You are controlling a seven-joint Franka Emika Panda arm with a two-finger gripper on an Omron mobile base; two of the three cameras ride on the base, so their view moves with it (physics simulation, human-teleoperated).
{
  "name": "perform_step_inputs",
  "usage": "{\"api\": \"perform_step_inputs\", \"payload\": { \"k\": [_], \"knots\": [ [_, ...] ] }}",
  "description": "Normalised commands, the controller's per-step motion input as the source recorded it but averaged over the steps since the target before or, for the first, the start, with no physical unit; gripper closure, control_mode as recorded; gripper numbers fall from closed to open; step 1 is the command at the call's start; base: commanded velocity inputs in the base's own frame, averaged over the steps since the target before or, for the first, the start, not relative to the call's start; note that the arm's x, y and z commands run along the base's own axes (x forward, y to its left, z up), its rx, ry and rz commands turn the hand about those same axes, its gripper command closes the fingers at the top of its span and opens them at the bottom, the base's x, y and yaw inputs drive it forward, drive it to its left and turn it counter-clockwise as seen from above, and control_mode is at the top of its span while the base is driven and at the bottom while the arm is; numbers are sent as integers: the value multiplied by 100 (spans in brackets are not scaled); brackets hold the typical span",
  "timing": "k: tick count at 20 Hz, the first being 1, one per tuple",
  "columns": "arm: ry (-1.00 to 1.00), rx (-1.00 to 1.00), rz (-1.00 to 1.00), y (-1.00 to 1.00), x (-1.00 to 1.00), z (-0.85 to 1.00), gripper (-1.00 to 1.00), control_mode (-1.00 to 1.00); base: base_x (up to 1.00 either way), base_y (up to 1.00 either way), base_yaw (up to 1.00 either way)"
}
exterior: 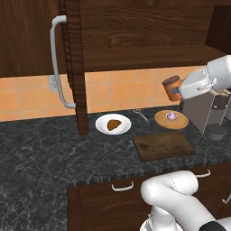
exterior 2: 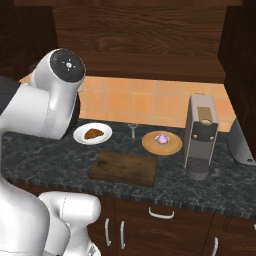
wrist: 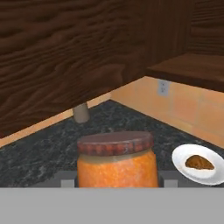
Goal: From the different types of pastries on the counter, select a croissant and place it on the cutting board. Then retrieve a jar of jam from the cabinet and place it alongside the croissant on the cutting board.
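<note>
While airborne, jar of jam between end effector fingers

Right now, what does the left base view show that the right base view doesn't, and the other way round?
Left base view alone: the gripper holding the jar of jam in the air above the counter, and the cabinet's door with its grey bar handle.

Right base view alone: the full front of the coffee machine and a grey appliance at the right edge.

Both: the croissant on the white plate, the cupcake on the tan wooden plate, the bare cutting board, the counter.
</note>
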Motion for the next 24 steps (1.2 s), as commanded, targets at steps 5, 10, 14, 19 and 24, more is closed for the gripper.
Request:
{"api": "perform_step_inputs", "payload": {
  "k": [5, 10, 14, 19, 24],
  "knots": [
    [-3, -3, 14, 15, -34, -76, 100, -100, 0, 0, 0],
    [-7, -1, 18, 11, 42, -75, 100, -100, 0, 0, 0],
    [1, 3, 32, -33, 4, -41, 100, -100, 0, 0, 0],
    [2, 1, 26, -6, 47, -56, 100, -100, 0, 0, 0],
    [0, 0, 3, 11, 29, -49, 100, -100, 0, 0, 0]
  ]
}}
